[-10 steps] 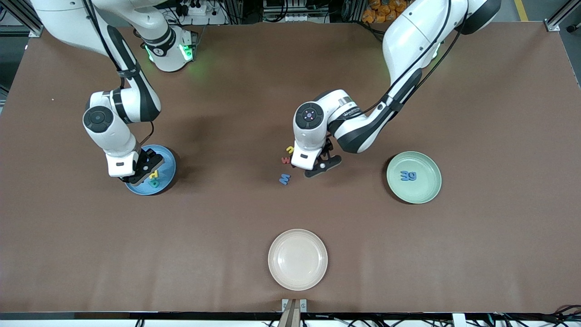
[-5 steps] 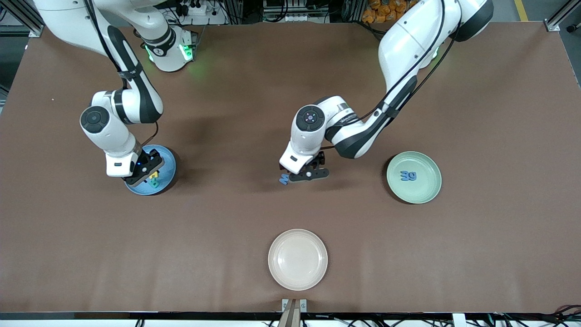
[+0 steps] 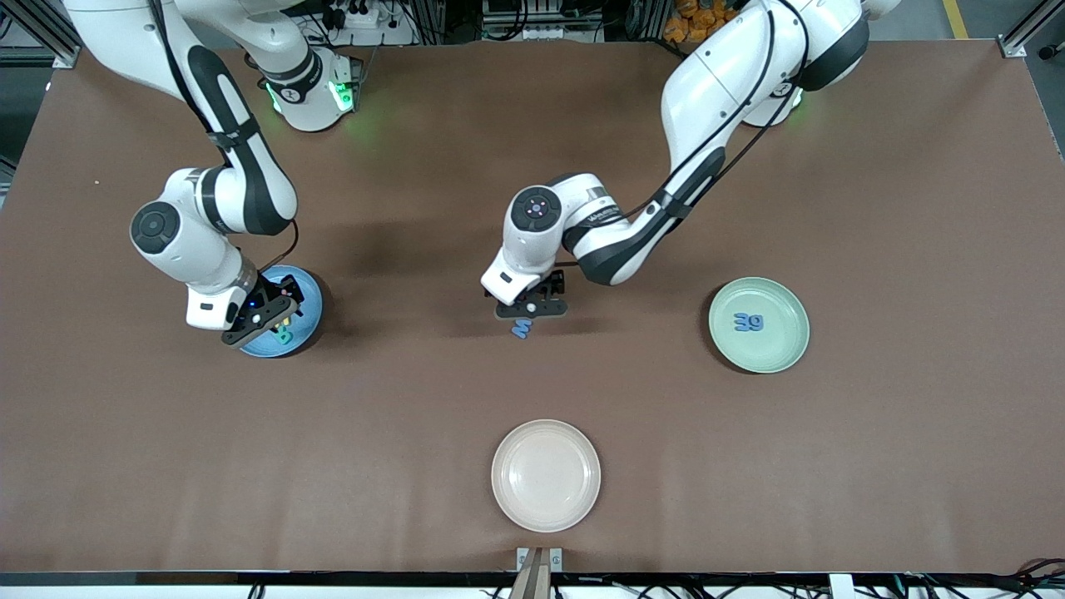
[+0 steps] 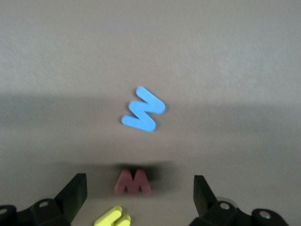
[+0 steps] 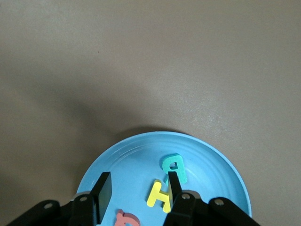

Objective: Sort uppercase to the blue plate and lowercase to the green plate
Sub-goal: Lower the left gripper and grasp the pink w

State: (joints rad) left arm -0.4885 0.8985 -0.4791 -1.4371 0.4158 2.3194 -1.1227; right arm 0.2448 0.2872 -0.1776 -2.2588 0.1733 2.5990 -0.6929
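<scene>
Brown cloth covers the counter [image 3: 874, 466], with a cream plate [image 3: 546, 475] nearest the camera. Farther back, the blue W [image 3: 521, 328] lies flat at mid-counter under the left end effector [image 3: 531, 308], fingers spread, with a red w [image 4: 133, 182] and a yellow letter [image 4: 113, 218] just beside it. Toward the left arm's end the green plate [image 3: 782, 349] holds two blue letters [image 3: 748, 321]; toward the right arm's end the right end effector [image 5: 136, 192], fingers parted and empty, hangs over the blue plate [image 5: 141, 155] holding a teal R [image 5: 175, 168], yellow H [image 5: 160, 196] and red Q [image 5: 126, 219].
</scene>
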